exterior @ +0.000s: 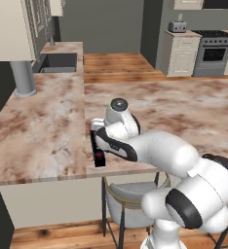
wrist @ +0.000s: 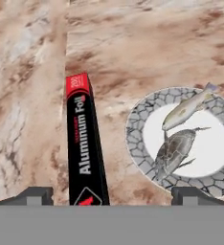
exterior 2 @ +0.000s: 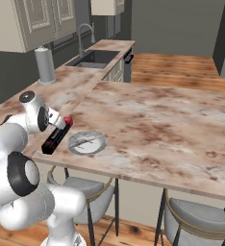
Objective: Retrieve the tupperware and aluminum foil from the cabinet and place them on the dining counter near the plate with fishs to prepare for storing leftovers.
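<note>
Hand view: foil (wrist: pixel 85 148) lies flat on the counter (wrist: pixel 157 43), red end pointing away from us, w/ the plate (wrist: pixel 138 143) just beside it, apart, not touching. Two fish (wrist: pixel 181 139) on the plate. Our gripper (wrist: pixel 112 194) sits low over the middle of the box; jaws spread wide, one tip either side, nothing pinched. Foil looks set down & let go.

Right base view agrees: foil (exterior 2: pixel 56 135) near the counter's (exterior 2: pixel 157 120) front edge, plate (exterior 2: pixel 87 142) next to it, arm hunched above the box. Left base view: box's near end (exterior: pixel 99 155) pokes out below the wrist, close to the edge, stool (exterior: pixel 125 204) beneath.

We judge the foil half done, placement near the plate is good. Tub isn't on the counter stretch we see, so that's prob. what's left.

To do the step well: lift straight up first, jaws kept wide, so neither tip drags the box toward the edge or nudges it into the plate. Clear the box top before any sideways swing. Then back off the base & head for the cabinet (exterior 2: pixel 18 24). When the tub comes, drop it on the plate's free side, not over the foil.
</note>
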